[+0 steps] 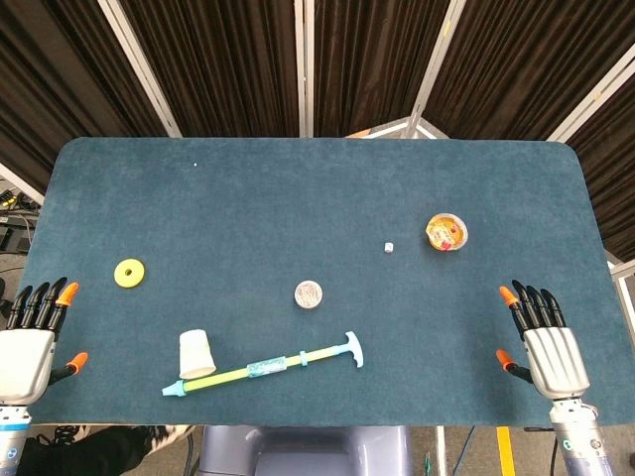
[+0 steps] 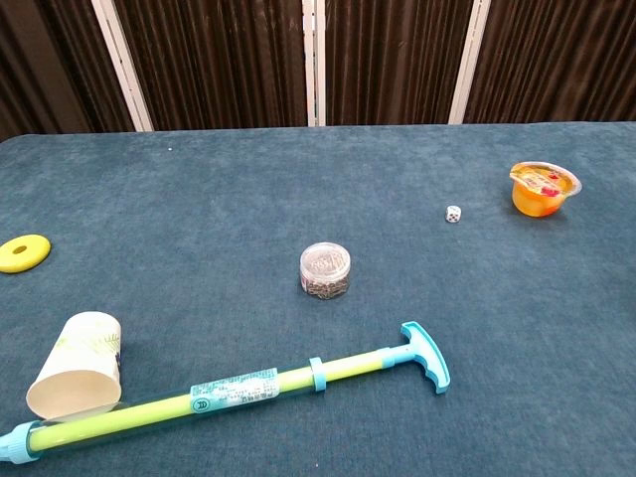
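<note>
Left hand [image 1: 28,342] at near left table edge: released, fingers straight and apart, nothing grasped, palm down. Right hand [image 1: 544,342] at near right edge: likewise released, empty, well apart from every object. Both apparently parked clear of the work area. Left, nearer: paper cup [image 2: 77,364], tipped on its side, mouth toward the near edge, pale with faint leaf print, lying just beside the rod of a long toy pump [image 2: 238,388]; contact between the two cannot be told. Pump flat on the cloth: yellow-green plastic rod, printed label band, teal T-handle at right, teal tip at left. Mid-table: small clear round container [image 2: 325,270], upright, filled with what look like metal clips. Left, farther: yellow flat ring [image 2: 23,252], smooth plastic. Right, farther: small white die [image 2: 453,214], then sealed orange jelly cup [image 2: 544,189], upright. Table [image 1: 298,198] covered in dark teal felt-like cloth, corners rounded.
</note>
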Available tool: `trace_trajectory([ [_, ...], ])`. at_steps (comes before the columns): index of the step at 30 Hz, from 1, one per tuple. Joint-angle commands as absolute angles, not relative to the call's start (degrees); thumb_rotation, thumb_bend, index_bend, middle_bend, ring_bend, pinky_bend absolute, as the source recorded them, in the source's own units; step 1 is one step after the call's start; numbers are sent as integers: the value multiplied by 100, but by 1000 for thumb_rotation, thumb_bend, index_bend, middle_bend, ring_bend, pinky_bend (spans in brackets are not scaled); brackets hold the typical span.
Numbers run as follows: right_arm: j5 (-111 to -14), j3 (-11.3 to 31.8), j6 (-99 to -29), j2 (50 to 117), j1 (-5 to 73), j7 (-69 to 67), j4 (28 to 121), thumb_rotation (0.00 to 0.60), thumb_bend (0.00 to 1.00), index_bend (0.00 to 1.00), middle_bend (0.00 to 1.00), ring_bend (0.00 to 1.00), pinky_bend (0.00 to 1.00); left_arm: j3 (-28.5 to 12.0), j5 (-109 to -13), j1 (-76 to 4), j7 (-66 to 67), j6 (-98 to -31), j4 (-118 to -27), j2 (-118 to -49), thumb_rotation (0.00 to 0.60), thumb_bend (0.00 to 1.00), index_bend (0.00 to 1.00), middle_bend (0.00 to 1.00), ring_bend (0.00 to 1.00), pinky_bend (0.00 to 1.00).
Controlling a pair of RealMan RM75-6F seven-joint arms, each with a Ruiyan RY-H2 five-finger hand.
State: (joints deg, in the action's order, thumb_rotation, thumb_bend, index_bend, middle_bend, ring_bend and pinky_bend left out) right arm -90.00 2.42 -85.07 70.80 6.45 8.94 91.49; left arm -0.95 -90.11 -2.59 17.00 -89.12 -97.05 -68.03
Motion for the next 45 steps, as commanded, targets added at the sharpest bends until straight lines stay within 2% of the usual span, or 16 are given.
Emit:
trace_trajectory([
  [1, -8999, 243, -8506, 7079, 646, 893, 9147, 600, 140, 53, 0, 0, 0, -96, -9009, -260, 1701, -8913, -9702, -6804, 600, 46, 0, 0, 0, 0],
  [16, -8938, 352, -8431, 7092, 743, 888, 9221, 600, 141, 77, 0, 0, 0, -121, -8979, -259, 1642, -8924, -9712, -6768, 600, 45, 0, 0, 0, 0],
  [21, -8743, 665, -8108, 7232, 1088, 984, 9350, 600, 169, 220, 2, 0, 0, -140, -8945, -276, 1624, -8895, -9712, -6757, 600, 46, 0, 0, 0, 0],
  [30, -7632, 1489, -6796, 7919, 2272, 2160, 9355, 600, 173, 277, 68, 0, 0, -317, -8714, -356, 1674, -8834, -9680, -6779, 600, 46, 0, 0, 0, 0],
  [36, -6738, 1908, -6115, 8696, 3102, 2819, 8660, 600, 179, 311, 94, 0, 0, -400, -8492, -446, 1662, -8652, -9557, -6839, 600, 46, 0, 0, 0, 0],
  [45, -5761, 2228, -5465, 9661, 4005, 3243, 7125, 600, 197, 336, 105, 0, 0, -495, -8311, -537, 1559, -8520, -9472, -6839, 600, 46, 0, 0, 0, 0],
])
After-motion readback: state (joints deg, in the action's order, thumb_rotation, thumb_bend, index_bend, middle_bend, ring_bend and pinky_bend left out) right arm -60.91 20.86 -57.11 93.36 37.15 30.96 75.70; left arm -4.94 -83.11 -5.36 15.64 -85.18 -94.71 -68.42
